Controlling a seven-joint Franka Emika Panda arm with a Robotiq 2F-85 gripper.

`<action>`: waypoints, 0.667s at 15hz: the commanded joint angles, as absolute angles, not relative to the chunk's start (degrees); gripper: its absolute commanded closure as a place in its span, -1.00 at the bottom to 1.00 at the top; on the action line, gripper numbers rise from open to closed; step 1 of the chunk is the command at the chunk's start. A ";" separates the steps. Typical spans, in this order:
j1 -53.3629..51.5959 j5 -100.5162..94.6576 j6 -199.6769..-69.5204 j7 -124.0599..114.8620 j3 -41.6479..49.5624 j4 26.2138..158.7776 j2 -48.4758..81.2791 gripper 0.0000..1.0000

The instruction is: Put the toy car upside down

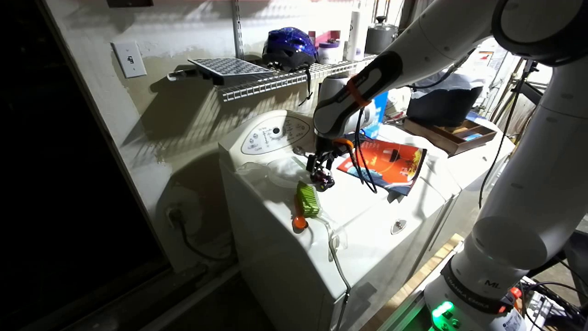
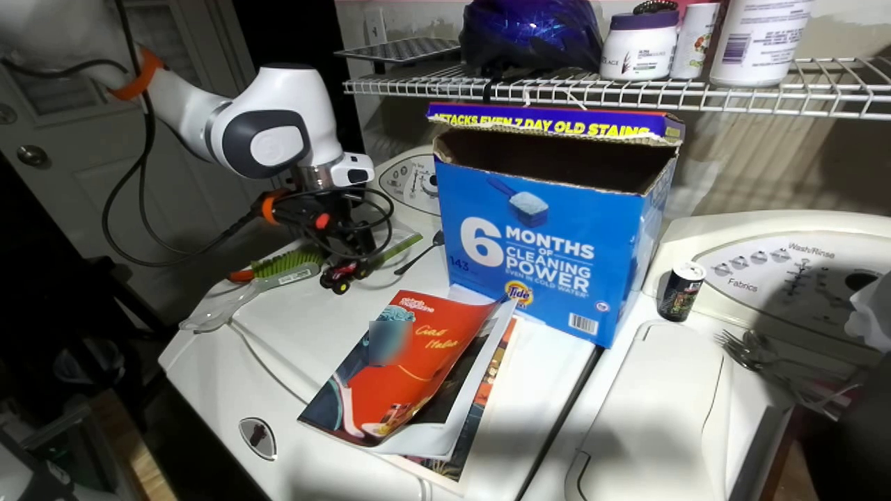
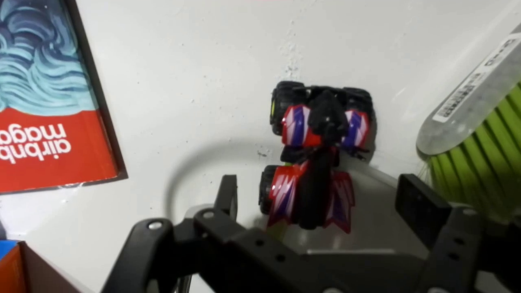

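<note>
In an exterior view the toy car [image 1: 323, 179] sits on the machine [image 1: 349, 204], in an exterior view its wheels [image 2: 341, 287] are down, and in the wrist view the gripper [image 3: 317, 198] spreads wide, the toy car ungripped between, so grasp and flip seem undone.

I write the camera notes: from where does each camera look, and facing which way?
An exterior view: high, facing down over the machine; the arm and base show.
An exterior view: in front of the blue box, facing the wall; the outer arm shows.
Wrist view: above the toy car, facing down; the open gripper shows.
Both exterior views share the helmet and magazine.
</note>
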State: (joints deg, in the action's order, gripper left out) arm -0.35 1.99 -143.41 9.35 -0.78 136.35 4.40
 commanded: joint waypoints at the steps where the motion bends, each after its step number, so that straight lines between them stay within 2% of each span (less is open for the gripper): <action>1: -0.75 0.28 -142.31 7.19 -0.98 133.58 6.61 -1.00; 2: -0.77 0.38 -142.21 7.25 -1.02 133.25 6.95 -1.00; 4: -0.85 0.13 -142.09 7.40 -1.05 132.62 7.77 -0.45; 9: -0.95 -0.78 -141.16 7.47 -0.81 132.06 8.58 0.28; 10: -0.86 -1.03 -140.47 7.86 -0.77 132.70 7.06 0.31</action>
State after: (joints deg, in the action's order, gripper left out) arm -0.75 1.54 -143.05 9.20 -0.85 133.36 7.73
